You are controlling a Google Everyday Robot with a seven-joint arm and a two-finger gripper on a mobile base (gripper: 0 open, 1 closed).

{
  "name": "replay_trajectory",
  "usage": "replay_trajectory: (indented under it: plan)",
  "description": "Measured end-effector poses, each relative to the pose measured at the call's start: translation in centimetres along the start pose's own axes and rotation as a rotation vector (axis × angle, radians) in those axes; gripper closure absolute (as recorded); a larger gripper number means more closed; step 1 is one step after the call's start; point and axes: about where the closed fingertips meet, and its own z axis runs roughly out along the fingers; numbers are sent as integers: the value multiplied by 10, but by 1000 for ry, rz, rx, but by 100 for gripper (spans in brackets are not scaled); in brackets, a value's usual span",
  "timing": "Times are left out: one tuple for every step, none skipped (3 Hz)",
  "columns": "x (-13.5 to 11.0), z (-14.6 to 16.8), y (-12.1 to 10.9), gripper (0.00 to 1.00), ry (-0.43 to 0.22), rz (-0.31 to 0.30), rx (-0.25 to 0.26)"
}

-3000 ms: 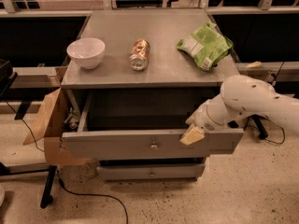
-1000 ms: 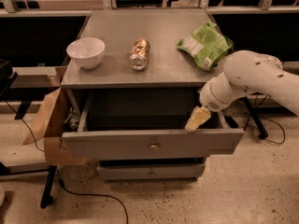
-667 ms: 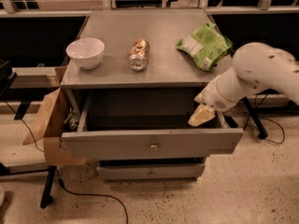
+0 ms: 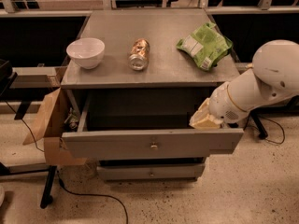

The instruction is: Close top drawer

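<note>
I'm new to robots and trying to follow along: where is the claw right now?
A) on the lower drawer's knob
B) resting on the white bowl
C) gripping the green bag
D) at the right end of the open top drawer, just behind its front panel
D: the claw sits at the right end of the pulled-out top drawer, just behind its front panel, away from the white bowl and green bag.

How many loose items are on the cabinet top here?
3: a white bowl at left, a can lying in the middle, a green bag at right. None looks hidden. The gripper is lower, at the right end of the open top drawer.
</note>
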Motion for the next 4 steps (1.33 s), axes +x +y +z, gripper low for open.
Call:
replay_trajectory:
  plan:
    - [-10, 4, 36, 100, -52, -25, -55]
    - [-3, 45, 64, 100, -70, 7, -118]
    - [18, 87, 56, 100, -69, 64, -126]
    - [42, 116, 30, 81, -59, 121, -98]
